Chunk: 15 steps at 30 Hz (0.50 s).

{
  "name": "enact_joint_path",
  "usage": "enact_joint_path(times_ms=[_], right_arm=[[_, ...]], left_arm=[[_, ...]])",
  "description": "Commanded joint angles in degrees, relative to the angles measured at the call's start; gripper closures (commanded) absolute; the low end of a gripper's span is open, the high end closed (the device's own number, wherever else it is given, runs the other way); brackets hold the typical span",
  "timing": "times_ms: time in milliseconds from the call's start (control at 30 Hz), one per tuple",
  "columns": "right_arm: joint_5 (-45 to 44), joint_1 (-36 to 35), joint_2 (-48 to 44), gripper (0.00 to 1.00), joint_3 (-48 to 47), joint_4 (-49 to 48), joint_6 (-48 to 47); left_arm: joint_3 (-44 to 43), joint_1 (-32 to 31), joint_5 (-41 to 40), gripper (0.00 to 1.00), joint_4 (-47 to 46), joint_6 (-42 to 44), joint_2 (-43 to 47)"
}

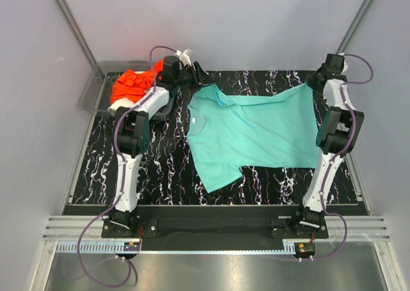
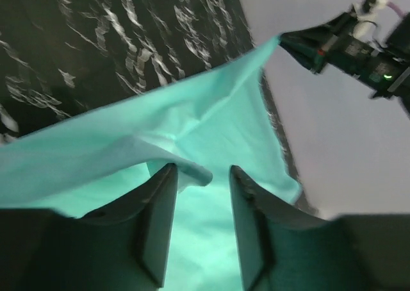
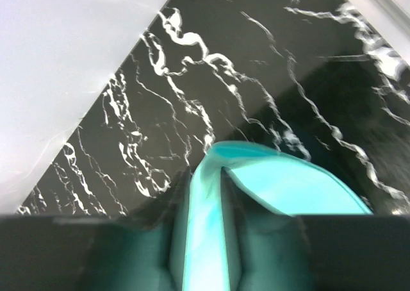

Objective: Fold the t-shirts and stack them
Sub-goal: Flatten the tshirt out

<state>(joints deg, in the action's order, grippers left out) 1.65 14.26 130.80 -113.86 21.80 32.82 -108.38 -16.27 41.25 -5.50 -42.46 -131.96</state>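
Observation:
A turquoise t-shirt [image 1: 256, 131] lies spread on the black marbled mat [image 1: 154, 156], collar to the left. My left gripper [image 1: 200, 73] is at its far left sleeve. In the left wrist view it [image 2: 202, 170] is open, and a fold of the shirt [image 2: 211, 118] lies against the left fingertip. My right gripper [image 1: 317, 81] is at the shirt's far right corner. In the right wrist view it [image 3: 206, 170] is slightly open around a fold of the turquoise cloth [image 3: 295, 188]. An orange t-shirt [image 1: 131, 84] lies crumpled at the far left. The cream-white and magenta-red shirts do not show clearly.
The orange shirt sits in a grey plastic tray [image 1: 93, 89] on the mat's far left corner. Pale enclosure walls [image 1: 256, 22] stand close behind and on both sides. My right arm [image 2: 349, 44] shows at the top right of the left wrist view.

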Motion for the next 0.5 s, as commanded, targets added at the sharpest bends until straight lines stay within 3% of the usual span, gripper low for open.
enact_joint_path(times_ms=[0,100,133,200,467], right_arm=[[6.35,0.06,4.28,0.65,-11.95,2.52,0.85],[3.72,0.15,3.94,0.46,-17.68,12.8,-1.86],[2.23,0.24,2.89,0.44,-18.49,18.22,-2.75],[0.73,0.33,0.34,0.4,-16.14,21.69,-4.94],[-5.69,0.5,-21.54,0.32,14.15,23.37,-1.45]], left_arm=[[-6.93,0.81,-6.95,0.52,4.68,6.13,-1.55],[-0.56,-1.12,-17.21,0.38,14.35,20.1,8.0],[1.48,-2.7,-19.7,0.32,17.68,26.4,13.26],[8.57,-3.94,-23.92,0.32,20.07,29.88,18.82],[33.63,-10.97,-26.32,0.34,26.58,22.08,41.67]])
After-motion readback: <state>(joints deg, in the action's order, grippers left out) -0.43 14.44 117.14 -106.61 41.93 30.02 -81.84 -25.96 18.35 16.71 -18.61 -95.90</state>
